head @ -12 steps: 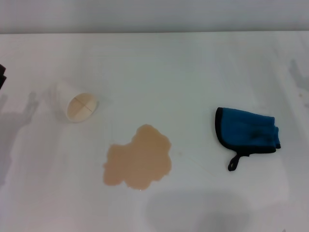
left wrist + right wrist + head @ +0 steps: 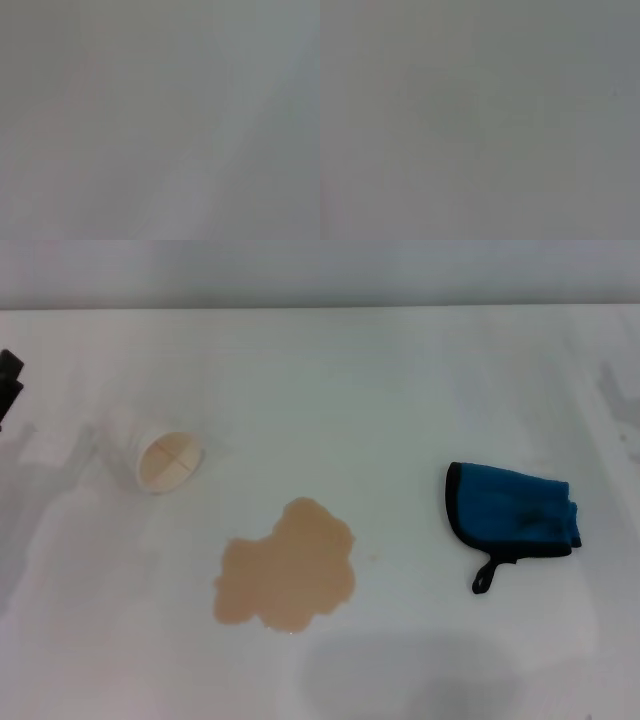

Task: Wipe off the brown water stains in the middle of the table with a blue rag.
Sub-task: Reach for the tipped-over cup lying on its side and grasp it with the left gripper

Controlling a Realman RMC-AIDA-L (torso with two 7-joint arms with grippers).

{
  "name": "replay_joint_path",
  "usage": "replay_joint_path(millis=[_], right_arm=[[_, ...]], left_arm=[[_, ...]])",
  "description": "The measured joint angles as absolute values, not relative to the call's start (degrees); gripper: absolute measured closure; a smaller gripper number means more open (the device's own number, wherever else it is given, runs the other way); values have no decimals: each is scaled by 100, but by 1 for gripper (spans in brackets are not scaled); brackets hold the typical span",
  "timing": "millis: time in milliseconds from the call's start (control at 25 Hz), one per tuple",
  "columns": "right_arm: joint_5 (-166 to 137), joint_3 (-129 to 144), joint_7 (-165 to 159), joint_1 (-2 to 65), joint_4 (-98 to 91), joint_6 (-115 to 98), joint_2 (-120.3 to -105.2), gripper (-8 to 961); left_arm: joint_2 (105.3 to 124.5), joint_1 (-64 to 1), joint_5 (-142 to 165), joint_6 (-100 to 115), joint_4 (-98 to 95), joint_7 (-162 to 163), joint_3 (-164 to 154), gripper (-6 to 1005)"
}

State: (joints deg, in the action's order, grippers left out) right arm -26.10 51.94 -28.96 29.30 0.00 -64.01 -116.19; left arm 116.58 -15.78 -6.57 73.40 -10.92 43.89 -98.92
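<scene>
While only a dark part of the left arm [image 2: 8, 380] shows at the far left edge of the head view, upper half, its gripper cannot be judged as released or clenched. The right gripper is out of view; both wrist views show only featureless grey.

From left to right across the table [image 2: 330, 370]:

- Cup [image 2: 170, 461]: a white paper cup lying on its side in the left-centre of the frame, beige inside facing the camera. It lies right of and below the arm part, apart from it.
- Stain [image 2: 287, 568]: one flat, tan-brown puddle with a lobed outline, lower centre of the frame, right of and below the cup, not touching it. It is well apart from the arm part.
- Rag [image 2: 513, 511]: a folded blue cloth with black edging at right of centre, its black loop strap trailing toward the lower left. It lies apart from the stain, and farthest from the arm part.

No brand, label or writing is legible on any item.
</scene>
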Motion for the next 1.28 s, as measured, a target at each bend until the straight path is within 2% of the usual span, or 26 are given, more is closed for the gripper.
replay_joint_path(millis=[320,400,560,680,880,960,1000,1040,1120,1280], right_arm=[[-2610,5194,-2900,2956,-21,-6398,-11619,79],[-2611,5194,-2901,2961,-32,-6397,-11619,79],[-2611,5194,-2923,2966,-53,-6397,-11619,80],[-2611,5194,-2962,2965,-59,-6397,-11619,80],[-2611,5194,-2965,2939,-61,-6397,-11619,80],[-2610,5194,-2965,2936,-62,-6398,-11619,80],[-2610,5194,-2965,2937,-61,-6399,-11619,80],[-2610,5194,-2965,2938,-61,-6398,-11619,80],[-2610,5194,-2965,2946,-62,-6399,-11619,80],[-2610,5194,-2964,2960,-65,-6392,-11614,80]], left_arm=[[11368,-1664,-643,7995,-1170,4386,-9582,120],[11187,-1759,-458,8033,-1185,4470,-9573,121],[10642,-2119,440,8035,-1184,5073,-9586,121],[10318,-2353,923,8041,-1191,5403,-9567,121],[9937,-2682,1488,8002,-1256,5361,-9550,120],[9719,-2890,2011,7900,-1265,5377,-9569,120],[9719,-2890,2011,7900,-1265,5377,-9569,120],[9516,-3132,2671,7718,-1285,5469,-9586,120],[9321,-3409,3594,7440,-1394,5463,-9588,120],[9128,-3665,5204,6965,-1973,5190,-9478,120]])
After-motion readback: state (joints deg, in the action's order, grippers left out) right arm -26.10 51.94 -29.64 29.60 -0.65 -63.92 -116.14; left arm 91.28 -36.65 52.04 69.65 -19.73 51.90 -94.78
